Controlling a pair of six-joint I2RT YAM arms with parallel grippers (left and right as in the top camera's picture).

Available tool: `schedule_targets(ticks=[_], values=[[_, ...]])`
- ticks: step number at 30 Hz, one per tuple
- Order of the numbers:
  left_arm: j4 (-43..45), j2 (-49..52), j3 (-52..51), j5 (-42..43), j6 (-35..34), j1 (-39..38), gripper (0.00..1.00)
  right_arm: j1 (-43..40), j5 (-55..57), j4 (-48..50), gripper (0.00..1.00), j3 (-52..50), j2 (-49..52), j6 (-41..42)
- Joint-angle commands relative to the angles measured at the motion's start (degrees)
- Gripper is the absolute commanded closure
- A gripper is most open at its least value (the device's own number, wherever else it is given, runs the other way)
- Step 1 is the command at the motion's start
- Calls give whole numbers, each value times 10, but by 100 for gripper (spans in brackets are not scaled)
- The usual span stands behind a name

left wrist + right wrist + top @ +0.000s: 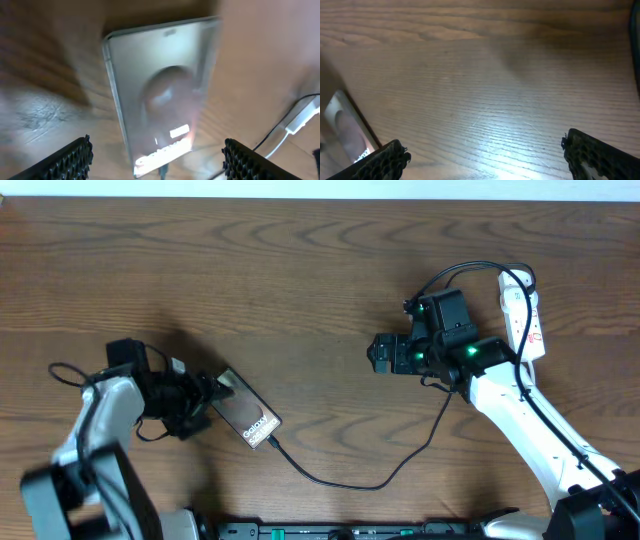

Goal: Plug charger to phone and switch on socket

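Note:
The bronze-brown phone (248, 416) lies flat and slanted on the wooden table, "Galaxy" lettering at its lower right end. The thin black charger cable (380, 483) runs from that end in a loop up toward the white socket (525, 310) at the far right. In the left wrist view the plug tip (162, 173) sits at the end of the phone (160, 90). My left gripper (207, 393) (157, 142) is open at the phone's upper left end. My right gripper (378, 352) (484, 141) is open and empty over bare table, left of the socket. The phone shows at the left edge of the right wrist view (345, 125).
The socket has red markings and lies along the right side, behind the right arm. A thicker black arm cable (470, 270) arcs above the right wrist. A white piece with a cable (302, 118) shows at the right edge of the left wrist view.

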Motion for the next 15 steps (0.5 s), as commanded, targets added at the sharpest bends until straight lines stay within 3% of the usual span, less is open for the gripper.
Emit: schedule_targets(ticks=[1, 5, 9, 15], values=[[-2, -94, 2, -18, 0, -1, 17, -3, 14, -2, 1, 6, -7, -3], [0, -207, 2, -20, 4, -1, 16, -3, 14, -2, 1, 6, -7, -3], [7, -324, 2, -27, 4, -1, 6, -3, 14, -6, 1, 6, -7, -3], [7, -399, 2, -42, 4, -1, 5, -5, 14, -12, 1, 7, -24, -4]])
